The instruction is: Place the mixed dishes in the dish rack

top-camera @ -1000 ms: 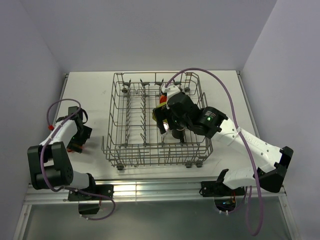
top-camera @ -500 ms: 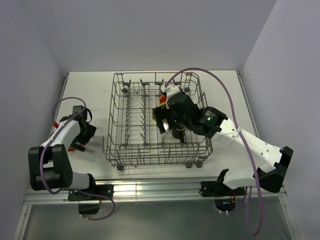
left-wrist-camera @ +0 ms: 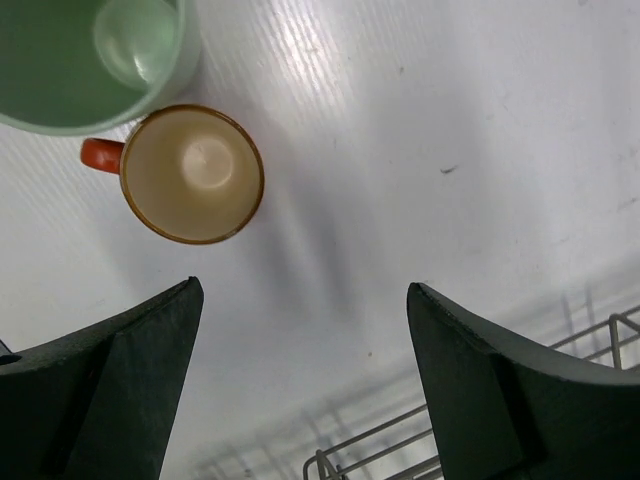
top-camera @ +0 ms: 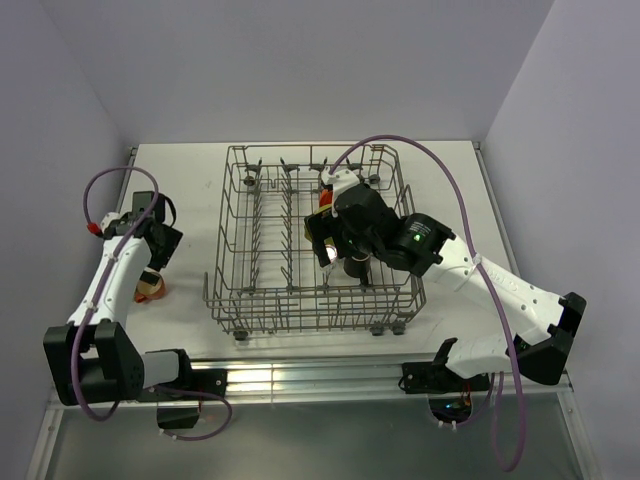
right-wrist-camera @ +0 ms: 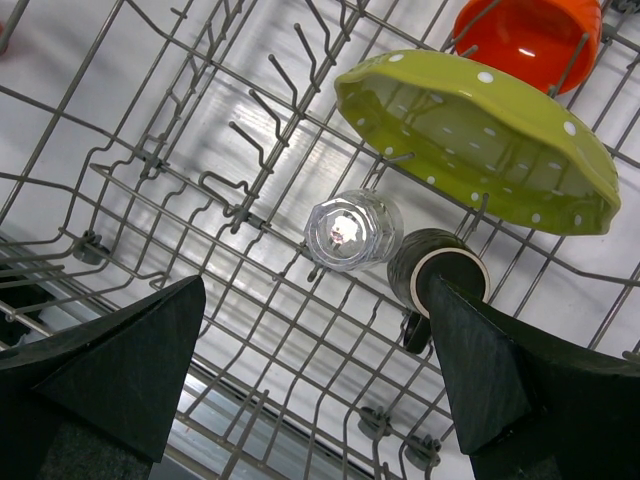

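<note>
The left pincer point(left-wrist-camera: 305, 290) hangs wide open and empty, left of the dish rack point(left-wrist-camera: 400, 452). The small orange handled cup point(left-wrist-camera: 193, 173) stands upright outside the rack, hard beside the pale green cup point(left-wrist-camera: 90, 60). The cup sits off the pincer's centre, so a straight descent could clip its rim, tipping it or shoving its neighbour. The right pincer point(right-wrist-camera: 315, 290), open and empty, hovers over the rack.

White table point(top-camera: 195, 175) between pale lilac walls point(top-camera: 300, 70), a metal rail point(top-camera: 300, 375) along its near edge.
</note>
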You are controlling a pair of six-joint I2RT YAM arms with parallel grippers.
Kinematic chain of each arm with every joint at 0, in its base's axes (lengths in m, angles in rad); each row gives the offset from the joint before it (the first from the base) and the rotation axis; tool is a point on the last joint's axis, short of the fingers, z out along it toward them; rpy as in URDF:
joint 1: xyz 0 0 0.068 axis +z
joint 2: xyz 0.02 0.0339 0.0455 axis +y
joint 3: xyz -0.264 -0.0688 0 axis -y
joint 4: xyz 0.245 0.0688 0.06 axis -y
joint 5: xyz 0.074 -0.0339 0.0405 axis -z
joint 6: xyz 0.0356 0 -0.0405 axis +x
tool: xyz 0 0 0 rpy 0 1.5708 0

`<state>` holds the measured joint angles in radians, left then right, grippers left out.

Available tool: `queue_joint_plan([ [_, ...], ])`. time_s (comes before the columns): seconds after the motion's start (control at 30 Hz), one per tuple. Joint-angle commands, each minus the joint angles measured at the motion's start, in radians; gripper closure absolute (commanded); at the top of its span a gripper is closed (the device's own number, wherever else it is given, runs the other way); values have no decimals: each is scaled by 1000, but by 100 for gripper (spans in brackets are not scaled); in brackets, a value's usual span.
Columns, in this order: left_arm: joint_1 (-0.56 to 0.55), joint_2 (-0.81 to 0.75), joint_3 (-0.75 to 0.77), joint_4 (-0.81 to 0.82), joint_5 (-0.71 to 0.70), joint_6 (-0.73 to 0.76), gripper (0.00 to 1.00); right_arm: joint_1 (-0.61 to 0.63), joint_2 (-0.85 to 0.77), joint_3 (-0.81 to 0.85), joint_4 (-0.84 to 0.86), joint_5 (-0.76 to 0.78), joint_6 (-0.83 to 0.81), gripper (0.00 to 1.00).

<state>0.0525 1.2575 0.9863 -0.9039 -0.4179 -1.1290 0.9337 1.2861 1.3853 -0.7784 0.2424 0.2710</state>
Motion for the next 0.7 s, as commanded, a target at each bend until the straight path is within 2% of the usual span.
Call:
queue_joint_plan([
  [0.0, 41, 16, 31, -21, -28, 34, 10, 7, -25, 23, 10, 20, -10, 0],
  [0.27, 101, 68, 29, 23, -19, 74, 11, 7, -15, 37, 1, 18, -13, 1],
  [0.67, 106, 174, -44, 105, -4, 75, 12, 7, -16, 11, 27, 6, -9, 1],
])
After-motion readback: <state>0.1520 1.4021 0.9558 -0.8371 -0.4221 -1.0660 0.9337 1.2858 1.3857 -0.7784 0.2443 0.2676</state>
